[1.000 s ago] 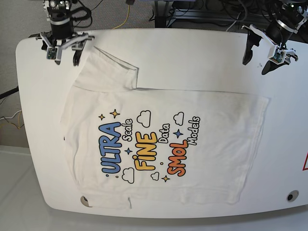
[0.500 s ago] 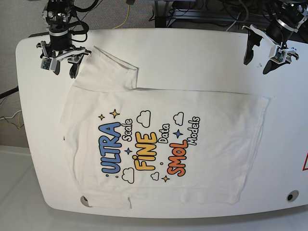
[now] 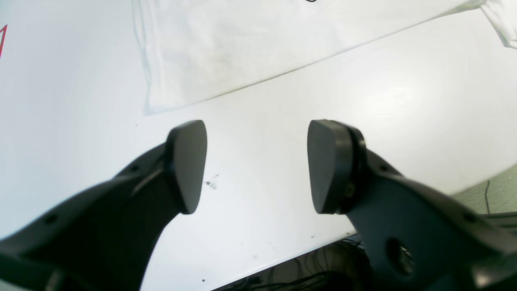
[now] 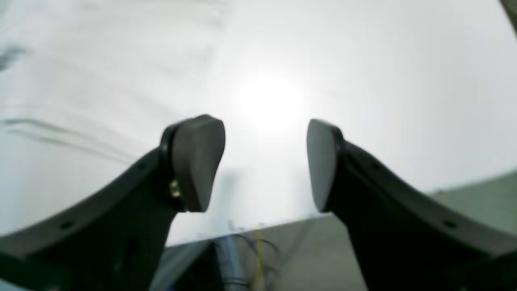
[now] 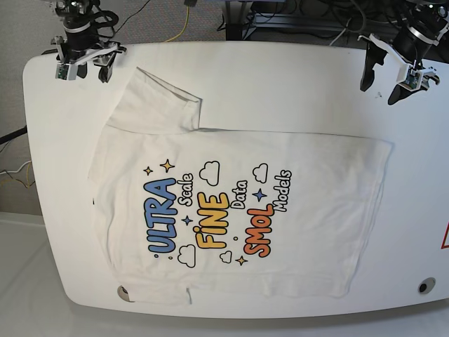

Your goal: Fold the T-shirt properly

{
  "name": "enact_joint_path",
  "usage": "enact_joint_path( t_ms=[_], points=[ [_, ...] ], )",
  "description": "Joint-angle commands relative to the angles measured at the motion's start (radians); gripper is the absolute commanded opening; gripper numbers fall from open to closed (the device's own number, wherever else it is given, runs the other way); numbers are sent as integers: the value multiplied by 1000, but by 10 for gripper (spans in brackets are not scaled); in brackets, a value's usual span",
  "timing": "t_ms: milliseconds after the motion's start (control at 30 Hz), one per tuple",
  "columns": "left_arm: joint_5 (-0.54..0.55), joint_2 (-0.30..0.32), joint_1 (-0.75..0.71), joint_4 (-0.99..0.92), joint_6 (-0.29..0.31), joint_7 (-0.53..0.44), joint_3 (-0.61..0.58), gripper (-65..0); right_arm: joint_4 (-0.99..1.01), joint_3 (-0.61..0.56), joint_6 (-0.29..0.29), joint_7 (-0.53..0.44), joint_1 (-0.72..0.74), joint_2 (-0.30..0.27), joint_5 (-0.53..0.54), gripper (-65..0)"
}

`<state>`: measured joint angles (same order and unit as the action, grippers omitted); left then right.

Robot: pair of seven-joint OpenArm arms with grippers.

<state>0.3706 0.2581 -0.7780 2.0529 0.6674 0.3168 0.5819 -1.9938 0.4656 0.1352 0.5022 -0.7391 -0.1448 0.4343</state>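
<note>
Folding has hardly begun, as I judge it. Going left to right in the base view: my right hand [image 5: 83, 68] hovers at the far left corner of the white surface [image 5: 295, 84], its fingers apart with nothing between them, clear of the cloth. The T-shirt [image 5: 231, 210] lies spread print-up across the middle of the surface, collar end toward the left edge and hem toward the right. Its far sleeve [image 5: 158, 102] is turned up at an angle rather than laid in over the body; the near sleeve hangs at the front edge. No real fold shows across the body, so both side folds and the final doubling are left. My left hand [image 5: 389, 77] hangs over the far right corner, fingers also spread wide and empty, well away from the hem corner [image 3: 151, 107] that its wrist view shows ahead of it.

Against the earlier frames, my right hand has drawn back from the sleeve's edge toward the far corner; my left hand has barely shifted. The T-shirt lies just as it did.
</note>
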Motion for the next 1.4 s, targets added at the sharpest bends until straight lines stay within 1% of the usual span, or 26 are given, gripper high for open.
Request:
enact_joint_path(
  t_ms=[0, 300, 367, 633, 700, 833, 967, 1033, 1100, 1167, 1233, 1367],
  points=[
    [36, 7, 3, 2, 2, -11, 21, -277, -8, 24, 20, -35, -42, -35, 76, -312],
    [40, 5, 6, 4, 1, -13, 11, -277, 86, 15, 103, -39, -3, -28, 98, -310],
    [21, 5, 7, 16, -6, -25, -2, -274, 140, 6, 129, -36, 30, -7, 79, -307],
    [24, 1, 22, -11, -20, -54, -28, -271, 216, -16, 145, -44, 95, 19, 68, -307],
    [22, -2, 29, -20, -34, -65, -40, -274, 295, -31, 149, -65, 133, 38, 54, -310],
    [21, 0, 33, -19, -32, -65, -41, -274, 323, -41, 155, -55, 162, 39, 51, -310],
    [18, 1, 35, -13, -29, -58, -33, -275, 343, -56, 162, -12, 193, 32, 57, -310],
    [15, 1, 36, -7, -29, -56, -29, -275, 350, -65, 166, 25, 208, 28, 64, -309],
    [16, 7, 36, 5, -23, -43, -14, -276, 354, -70, 181, 110, 241, 17, 80, -308],
    [17, 9, 39, 3, -21, -40, -13, -275, 351, -71, 191, 142, 252, 15, 92, -309],
    [18, 12, 42, 0, -20, -36, -12, -276, 349, -72, 199, 169, 259, 15, 97, -311],
    [26, 20, 53, -7, -13, -23, -10, -277, 347, -68, 213, 193, 267, 15, 95, -314]
  ],
)
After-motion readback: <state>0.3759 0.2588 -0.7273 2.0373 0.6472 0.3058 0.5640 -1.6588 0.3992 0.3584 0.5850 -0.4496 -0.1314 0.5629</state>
